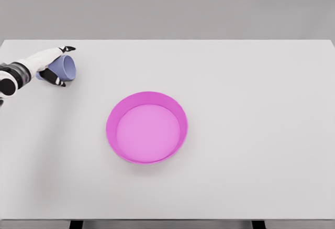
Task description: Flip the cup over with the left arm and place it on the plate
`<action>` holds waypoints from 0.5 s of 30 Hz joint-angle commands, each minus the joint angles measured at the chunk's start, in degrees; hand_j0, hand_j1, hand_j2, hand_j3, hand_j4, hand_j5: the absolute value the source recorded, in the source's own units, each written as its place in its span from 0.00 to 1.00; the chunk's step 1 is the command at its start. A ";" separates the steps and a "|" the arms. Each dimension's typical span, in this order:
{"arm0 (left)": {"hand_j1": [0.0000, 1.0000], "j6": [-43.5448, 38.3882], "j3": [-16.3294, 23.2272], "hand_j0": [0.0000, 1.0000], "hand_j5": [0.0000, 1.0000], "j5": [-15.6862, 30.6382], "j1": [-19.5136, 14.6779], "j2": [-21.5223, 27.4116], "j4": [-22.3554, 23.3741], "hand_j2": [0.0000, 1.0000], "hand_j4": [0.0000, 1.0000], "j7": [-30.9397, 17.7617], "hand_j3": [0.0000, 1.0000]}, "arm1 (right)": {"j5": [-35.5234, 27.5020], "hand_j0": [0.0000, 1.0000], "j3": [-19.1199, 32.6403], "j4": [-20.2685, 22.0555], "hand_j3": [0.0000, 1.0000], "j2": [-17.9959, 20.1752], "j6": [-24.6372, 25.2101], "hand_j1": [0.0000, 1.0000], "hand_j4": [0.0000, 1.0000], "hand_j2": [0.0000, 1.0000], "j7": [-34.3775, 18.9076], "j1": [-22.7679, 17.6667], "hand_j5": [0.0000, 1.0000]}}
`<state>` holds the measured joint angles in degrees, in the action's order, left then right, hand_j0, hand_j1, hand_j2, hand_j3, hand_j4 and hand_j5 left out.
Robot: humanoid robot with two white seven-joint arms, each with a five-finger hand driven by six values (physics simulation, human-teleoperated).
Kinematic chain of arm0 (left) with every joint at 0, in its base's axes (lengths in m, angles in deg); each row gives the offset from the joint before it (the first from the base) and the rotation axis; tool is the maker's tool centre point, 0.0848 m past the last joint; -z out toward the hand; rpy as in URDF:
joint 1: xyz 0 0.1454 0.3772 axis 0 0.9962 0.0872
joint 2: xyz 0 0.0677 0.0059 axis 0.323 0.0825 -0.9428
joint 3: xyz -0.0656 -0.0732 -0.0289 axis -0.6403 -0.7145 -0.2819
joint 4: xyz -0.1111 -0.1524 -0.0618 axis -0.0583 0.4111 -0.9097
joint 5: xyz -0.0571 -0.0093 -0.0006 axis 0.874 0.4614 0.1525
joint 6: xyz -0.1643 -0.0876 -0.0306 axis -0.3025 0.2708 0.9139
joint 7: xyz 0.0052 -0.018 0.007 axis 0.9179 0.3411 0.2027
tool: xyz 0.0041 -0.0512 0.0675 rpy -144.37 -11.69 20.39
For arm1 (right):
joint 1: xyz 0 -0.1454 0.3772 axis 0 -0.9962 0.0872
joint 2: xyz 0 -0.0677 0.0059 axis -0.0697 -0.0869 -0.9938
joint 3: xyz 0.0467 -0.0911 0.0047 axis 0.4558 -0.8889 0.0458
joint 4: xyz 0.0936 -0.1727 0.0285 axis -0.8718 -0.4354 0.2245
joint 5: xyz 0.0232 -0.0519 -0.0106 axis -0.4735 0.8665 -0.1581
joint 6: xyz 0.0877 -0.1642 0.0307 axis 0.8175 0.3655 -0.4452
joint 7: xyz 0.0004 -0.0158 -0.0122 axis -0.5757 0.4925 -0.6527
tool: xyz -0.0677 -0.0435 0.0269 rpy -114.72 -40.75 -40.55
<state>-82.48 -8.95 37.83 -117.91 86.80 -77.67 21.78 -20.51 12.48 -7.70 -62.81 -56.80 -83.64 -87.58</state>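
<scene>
Fingers (pixel 56 77) of the left hand (pixel 49 64) open around the tilted cup (pixel 67 66), well apart from the plate (pixel 112 113)

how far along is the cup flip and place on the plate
Early stage. Done: the left hand has reached the lilac cup at the table's far left, fingers around it. In hand: the grasp; the cup appears to lie on its side, though whether it is lifted is unclear. Left: turning it upright and carrying it to the pink plate, which holds nothing yet.
</scene>
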 commanded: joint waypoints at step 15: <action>0.66 0.01 -0.41 0.66 0.66 0.60 0.18 0.44 -1.28 0.66 0.66 -0.50 0.66 | 0.00 1.00 -0.05 0.00 1.00 0.00 0.00 1.00 1.00 1.00 -0.01 0.00 1.00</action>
<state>-82.47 -9.20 38.23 -117.74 86.95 -78.51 21.21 -20.51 12.46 -7.70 -62.81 -56.80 -83.64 -87.58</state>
